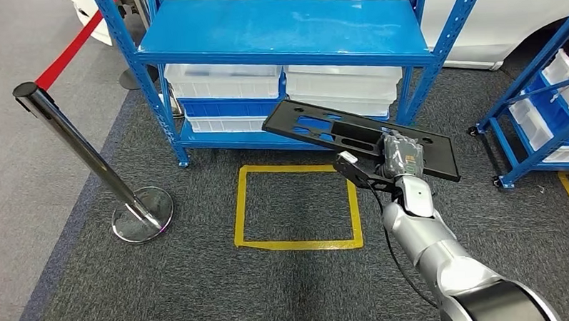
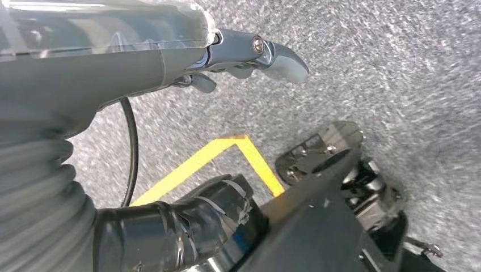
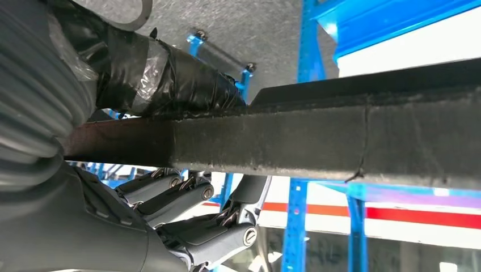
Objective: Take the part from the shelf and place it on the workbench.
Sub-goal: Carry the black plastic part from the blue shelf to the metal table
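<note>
On the lower level of the blue metal shelf rack (image 1: 284, 32), white plastic bins (image 1: 225, 80) sit side by side above a blue plastic bin (image 1: 226, 107); what is inside them cannot be told. A second blue rack (image 1: 544, 116) at the right also carries white bins.

The right hand (image 1: 399, 156) grips the flat black plastic part with cut-out slots (image 1: 352, 133) by its near edge, thumb beneath and fingers (image 3: 187, 195) curled over the top, as the right wrist view shows. The part is in the air in front of the shelf, tilted, above the grey carpet (image 1: 200, 292) just beyond a yellow tape square (image 1: 297, 206).

The left hand (image 2: 249, 56) hangs over the carpet, holding nothing, its fingers loosely extended.

A chrome stanchion post (image 1: 88, 156) with a red belt (image 1: 67, 54) stands at the left.
</note>
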Robot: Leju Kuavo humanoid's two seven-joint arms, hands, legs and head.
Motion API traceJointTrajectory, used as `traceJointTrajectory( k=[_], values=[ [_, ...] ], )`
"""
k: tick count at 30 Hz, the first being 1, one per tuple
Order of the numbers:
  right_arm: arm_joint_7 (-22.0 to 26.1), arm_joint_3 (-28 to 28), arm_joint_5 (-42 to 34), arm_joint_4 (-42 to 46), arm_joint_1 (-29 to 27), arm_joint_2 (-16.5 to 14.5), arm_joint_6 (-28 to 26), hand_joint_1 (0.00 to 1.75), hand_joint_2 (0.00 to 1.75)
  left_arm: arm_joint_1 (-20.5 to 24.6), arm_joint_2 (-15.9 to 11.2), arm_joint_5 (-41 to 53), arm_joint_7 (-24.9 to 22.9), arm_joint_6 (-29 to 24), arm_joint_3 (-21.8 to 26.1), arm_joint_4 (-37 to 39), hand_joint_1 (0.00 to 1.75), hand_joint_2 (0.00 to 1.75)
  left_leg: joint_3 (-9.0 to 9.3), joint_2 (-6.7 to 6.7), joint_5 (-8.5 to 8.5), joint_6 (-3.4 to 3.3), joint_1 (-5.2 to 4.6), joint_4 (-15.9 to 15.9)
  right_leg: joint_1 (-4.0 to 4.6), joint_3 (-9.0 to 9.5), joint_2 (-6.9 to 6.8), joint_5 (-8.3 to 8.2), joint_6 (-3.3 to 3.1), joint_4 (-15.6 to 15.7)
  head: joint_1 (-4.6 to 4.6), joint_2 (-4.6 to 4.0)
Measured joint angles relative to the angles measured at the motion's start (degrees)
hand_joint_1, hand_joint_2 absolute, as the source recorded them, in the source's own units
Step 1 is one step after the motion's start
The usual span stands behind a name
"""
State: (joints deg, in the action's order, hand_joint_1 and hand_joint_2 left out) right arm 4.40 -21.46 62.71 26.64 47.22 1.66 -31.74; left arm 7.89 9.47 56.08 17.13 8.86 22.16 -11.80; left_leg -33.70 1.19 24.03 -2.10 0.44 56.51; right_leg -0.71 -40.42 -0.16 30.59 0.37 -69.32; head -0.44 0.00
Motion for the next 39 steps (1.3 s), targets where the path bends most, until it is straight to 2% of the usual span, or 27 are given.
traceJointTrajectory(
  k=[1, 2, 3, 5, 7, 8, 12, 14, 16, 17, 18, 19, 20, 22, 23, 24, 26, 27, 28, 30, 31, 32, 33, 34, 35, 37, 39],
  values=[
    [0.0, 0.0, 0.0, 0.0, -0.2, 0.0, 0.0, 1.75, 1.75, 0.0, 0.0, 0.0, 0.0, 0.0, 0.0, 0.0, 0.00, 1.75, -0.13, 0.26, -0.01, -0.02, -0.01, 0.2, -0.03, -1.45, 0.04, 1.29, 0.12, -3.4, -0.01, 0.00],
    [0.0, 0.0, 0.0, 0.0, -0.5, 0.0, -0.1, 1.75, 1.75, -0.1, 0.0, 0.0, 0.0, 0.0, 0.0, 0.0, 0.00, 1.75, -0.25, 0.49, 0.01, -0.02, -0.01, 0.3, -0.04, -2.21, 0.05, 1.59, 0.19, -5.3, 0.00, 0.00],
    [0.0, 0.0, 0.0, 0.0, -0.7, 0.1, -0.1, 1.75, 1.75, -0.1, 0.0, 0.1, 0.1, 0.0, 0.0, 0.0, 0.00, 1.75, -0.35, 0.74, 0.05, 0.00, -0.02, 0.6, -0.04, -2.00, 0.05, 0.84, 0.19, -5.1, 0.00, 0.00],
    [0.0, 0.0, 0.0, 0.0, -0.9, 0.2, -0.1, 1.75, 1.75, -0.3, 0.0, 0.1, 0.2, 0.0, 0.0, 0.0, 0.00, 1.75, -0.49, 1.16, 0.30, 0.19, -0.01, 1.1, -0.03, 1.20, 0.16, -2.65, -0.04, 1.1, 0.00, 0.00],
    [0.1, 0.0, 0.0, 0.2, -0.8, 0.2, -0.2, 1.75, 1.75, -0.3, 0.0, 0.1, 0.3, 0.0, 0.0, 0.0, 0.00, 1.75, -0.83, 1.43, 0.58, 0.57, -0.15, 1.7, 0.15, 4.38, 0.51, -4.55, -0.39, 7.4, -0.02, 0.00],
    [0.1, 0.0, -0.1, 0.3, -0.8, 0.2, -0.2, 1.75, 1.75, -0.3, 0.0, 0.1, 0.4, 0.0, -0.1, 0.0, 0.00, 1.75, -1.04, 1.49, 0.64, 0.79, -0.21, 1.9, 0.25, 5.03, 0.66, -4.65, -0.55, 8.8, -0.03, 0.00],
    [0.0, 0.0, -0.1, 0.4, -0.9, 0.2, -0.4, 1.75, 1.75, -0.4, -0.1, 0.0, 0.4, 0.0, -0.1, 0.0, 0.00, 1.75, -1.62, 1.25, 1.18, 1.87, -0.28, 2.7, 0.12, 5.20, 0.37, -5.00, -1.66, 9.5, -0.07, 0.00],
    [-0.2, 0.0, 0.0, 0.6, -0.9, 0.3, -0.7, 1.75, 1.75, -0.4, -0.2, 0.0, 0.4, 0.0, -0.1, 0.0, 0.00, 1.75, -3.54, 0.23, 3.95, 2.51, -0.19, 7.1, -0.10, 5.31, -0.18, -5.29, -2.30, 9.9, -0.17, 0.00],
    [-0.2, 0.0, 0.2, 0.7, -1.0, 0.3, -0.9, 1.75, 1.75, -0.4, -0.2, 0.0, 0.4, 0.0, -0.1, 0.0, 0.00, 1.75, -6.86, -0.54, 7.44, 2.99, 0.00, 14.5, -0.06, 5.24, -0.79, -5.33, -2.51, 10.0, -0.23, 0.00],
    [-0.2, 0.0, 0.3, 0.7, -1.0, 0.3, -0.9, 1.75, 1.75, -0.4, -0.2, 0.0, 0.4, 0.0, -0.1, 0.0, 0.00, 1.75, -8.06, -0.68, 8.24, 3.09, 0.07, 17.2, -0.03, 5.22, -1.19, -5.32, -2.52, 9.9, -0.23, 0.00],
    [-0.2, 0.0, 0.4, 0.7, -1.1, 0.3, -0.9, 1.75, 1.75, -0.4, -0.2, 0.0, 0.4, 0.0, -0.1, 0.0, 0.00, 1.75, -8.30, -0.79, 7.93, 3.10, 0.09, 17.8, -0.01, 5.23, -1.66, -5.31, -2.52, 9.9, -0.23, 0.00],
    [-0.2, 0.0, 0.4, 0.7, -1.2, 0.3, -0.9, 1.75, 1.75, -0.4, -0.2, 0.1, 0.4, 0.0, -0.1, 0.0, 0.00, 1.75, -7.42, -0.97, 6.60, 2.99, 0.09, 16.1, 0.01, 5.26, -2.19, -5.28, -2.48, 9.9, -0.23, 0.00],
    [-0.2, 0.0, 0.4, 0.8, -1.2, 0.3, -0.9, 1.75, 1.75, -0.4, -0.2, 0.1, 0.4, 0.0, -0.1, 0.0, 0.00, 1.75, -5.58, -1.56, 4.61, 2.74, 0.01, 12.5, 0.05, 5.34, -2.72, -5.24, -2.42, 9.9, -0.23, 0.00],
    [-0.2, 0.0, 0.4, 1.0, -1.1, 0.3, -1.0, 1.75, 1.75, -0.2, -0.2, 0.1, 0.4, -0.1, -0.1, 0.0, 0.00, 1.75, -1.72, -4.06, 1.71, 2.00, -0.52, 4.7, 0.25, 5.48, -3.79, -5.11, -2.15, 9.9, -0.23, 0.00],
    [-0.2, 0.0, 0.4, 1.0, -1.1, 0.4, -1.1, 1.75, 1.75, -0.2, -0.3, 0.1, 0.4, -0.1, -0.1, 0.0, 0.00, 1.75, -0.68, -4.98, 1.15, 1.63, -0.83, 2.4, 0.40, 5.52, -4.38, -5.04, -1.93, 9.9, -0.22, 0.00],
    [-0.2, 0.0, 0.4, 1.1, -1.1, 0.5, -1.2, 1.75, 1.75, -0.1, -0.3, 0.1, 0.5, -0.1, -0.1, 0.0, 0.00, 1.75, -0.36, -5.30, 1.12, 1.37, -1.08, 1.5, 0.52, 5.54, -4.98, -5.00, -1.70, 9.9, -0.21, 0.00],
    [-0.2, 0.0, 0.3, 1.2, -1.1, 0.6, -1.3, 1.75, 1.75, -0.2, -0.3, 0.1, 0.5, -0.1, -0.1, 0.0, 0.00, 1.75, -0.44, -3.99, 0.75, 0.84, -1.03, 1.1, 0.62, 5.62, -6.10, -4.86, -1.08, 9.9, -0.20, 0.00],
    [-0.2, 0.0, 0.4, 1.2, -1.1, 0.6, -1.3, 1.75, 1.75, -0.3, -0.3, 0.1, 0.5, -0.1, -0.1, 0.0, 0.00, 1.75, -0.40, -3.36, 0.47, 0.57, -0.88, 0.8, 0.51, 5.56, -5.70, -4.52, -0.75, 9.7, -0.20, 0.00],
    [-0.3, 0.0, 0.4, 1.3, -1.0, 0.7, -1.4, 1.75, 1.75, -0.3, -0.3, 0.1, 0.5, -0.1, -0.1, 0.0, 0.00, 1.75, -0.36, -2.73, 0.16, 0.26, -0.70, 0.5, 0.40, 5.07, -4.55, -3.55, -0.47, 8.5, -0.18, 0.00],
    [-0.6, 0.0, 0.7, 1.4, -1.0, 0.9, -1.5, 1.75, 1.75, -0.2, -0.4, 0.0, 0.5, -0.1, -0.1, 0.0, 0.00, 1.75, -0.37, -1.51, -0.22, -0.12, -0.49, 0.2, 0.15, 2.54, -1.39, -0.15, -0.15, 2.7, -0.17, 0.00],
    [-0.9, 0.0, 1.0, 1.4, -1.2, 1.0, -1.6, 1.75, 1.75, -0.2, -0.4, -0.1, 0.5, -0.1, -0.1, 0.0, 0.00, 1.75, -0.45, -0.80, -0.29, -0.23, -0.47, 0.2, 0.11, 0.76, -0.45, 1.62, -0.09, -1.2, -0.17, 0.00],
    [-1.0, 0.0, 1.2, 1.6, -1.5, 1.1, -1.7, 1.75, 1.75, -0.2, -0.4, -0.3, 0.5, -0.2, -0.1, 0.0, 0.00, 1.75, -0.50, -0.01, -0.32, -0.27, -0.46, 0.3, 0.10, -0.66, -0.11, 2.54, -0.04, -4.3, -0.17, 0.00],
    [-1.1, 0.0, 1.4, 2.0, -2.1, 1.1, -1.7, 1.75, 1.75, -0.2, -0.4, -0.5, 0.5, -0.3, -0.1, 0.0, 0.00, 1.75, -0.53, 0.83, -0.32, -0.28, -0.45, 0.4, 0.05, -1.31, 0.02, 2.41, -0.01, -5.6, -0.17, 0.00],
    [-1.0, 0.0, 1.4, 2.8, -2.9, 1.1, -1.7, 1.75, 1.75, -0.4, -0.4, -0.8, 0.5, -0.4, -0.1, 0.0, 0.00, 1.75, -0.55, 1.71, -0.26, -0.23, -0.42, 0.6, -0.01, -0.86, 0.12, 1.13, -0.04, -4.6, -0.17, 0.00],
    [-1.1, 0.0, 1.7, 3.8, -3.8, 1.1, -1.5, 1.75, 1.75, -0.5, -0.4, -1.1, 0.6, -0.6, -0.1, 0.0, 0.00, 1.75, -0.57, 2.58, -0.16, -0.12, -0.38, 0.9, -0.11, 0.53, 0.47, -0.94, -0.11, -1.6, -0.17, 0.00],
    [-1.8, -0.2, 2.6, 6.4, -6.0, 1.1, -1.4, 1.75, 1.75, -0.8, -0.4, -1.7, 0.9, -1.0, 0.0, 0.0, 0.00, 1.75, -0.87, 4.10, 0.18, 0.31, -0.31, 1.6, -0.45, 3.89, 2.96, -3.92, -0.28, 5.6, -0.17, 0.00],
    [-2.7, -0.7, 3.6, 8.9, -8.9, 1.1, -1.6, 1.75, 1.75, -1.0, -0.4, -2.2, 1.3, -1.4, 0.1, 0.0, 0.00, 1.75, -1.47, 5.39, 0.28, 0.93, -0.10, 2.0, -0.52, 5.40, 4.82, -4.28, -0.37, 8.6, -0.16, 0.00]
  ],
)
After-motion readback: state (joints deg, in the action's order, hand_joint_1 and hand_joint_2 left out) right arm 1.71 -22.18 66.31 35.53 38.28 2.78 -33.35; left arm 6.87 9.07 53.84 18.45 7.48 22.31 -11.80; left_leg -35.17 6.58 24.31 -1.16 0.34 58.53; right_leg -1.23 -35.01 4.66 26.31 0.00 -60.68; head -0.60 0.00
